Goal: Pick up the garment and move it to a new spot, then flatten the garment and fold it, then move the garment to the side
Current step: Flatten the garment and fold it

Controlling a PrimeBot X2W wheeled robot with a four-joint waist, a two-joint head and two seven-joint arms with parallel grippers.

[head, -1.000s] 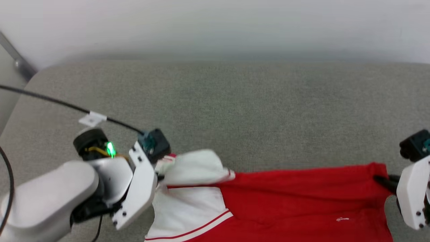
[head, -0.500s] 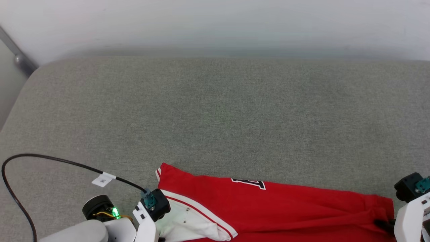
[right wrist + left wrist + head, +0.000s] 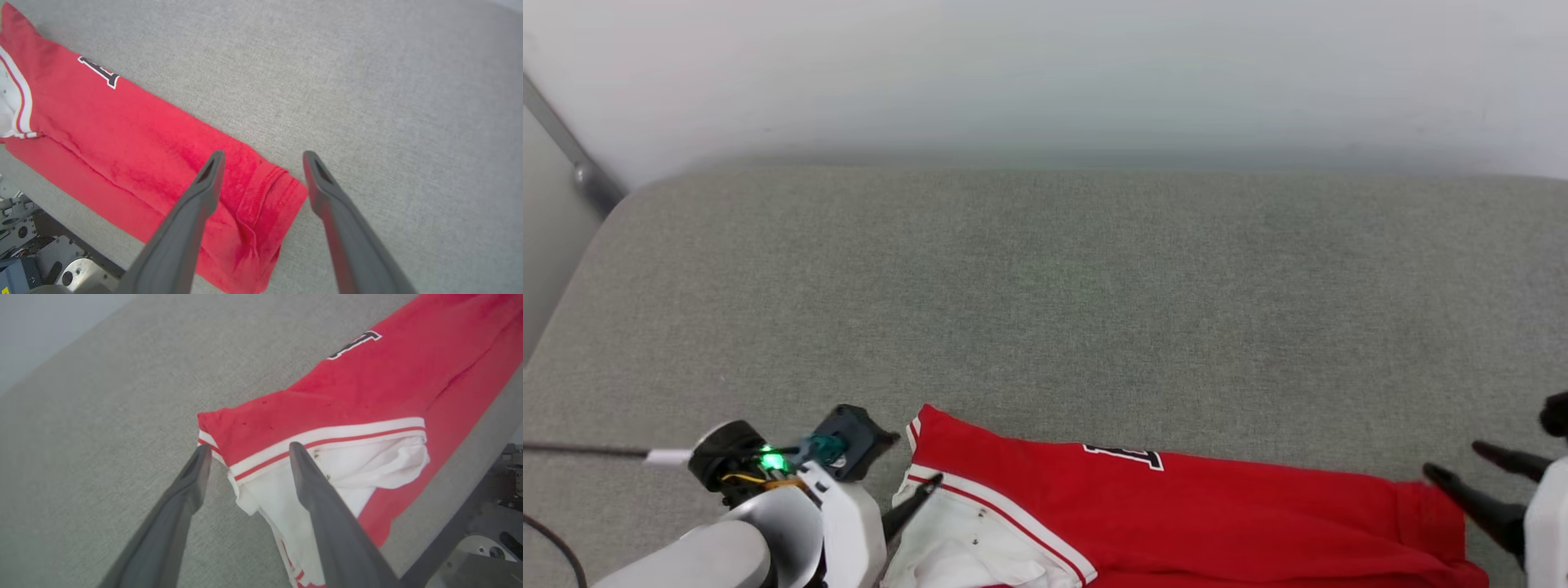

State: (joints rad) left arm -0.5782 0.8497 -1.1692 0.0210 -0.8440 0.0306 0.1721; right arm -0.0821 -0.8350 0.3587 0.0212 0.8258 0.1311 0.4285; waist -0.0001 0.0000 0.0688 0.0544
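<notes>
Nearest, below the fingers in both wrist views, grey metal parts of the robot's base point(image 3: 482, 547) sit under the edge of a grey cloth surface point(image 3: 1045, 310). The garment point(image 3: 1217, 514) lies on that surface by its near edge, folded into a long red band. Its long axis runs from one gripper to the other. The white sleeve and striped trim end lies at the left gripper point(image 3: 250, 448), and the stitched hem end lies at the right gripper point(image 3: 264, 155).

Both grippers have their fingers spread wide and hold nothing. The left one straddles the red corner and the sleeve, possibly brushing the cloth. The right one has one finger over the hem and the other over bare surface.

A scrap of black, white-edged lettering point(image 3: 100, 71) shows at the band's far edge. Left of the left gripper runs a black cable point(image 3: 572, 449). Beyond the fingers lie open grey surface, then a pale wall point(image 3: 1045, 73).
</notes>
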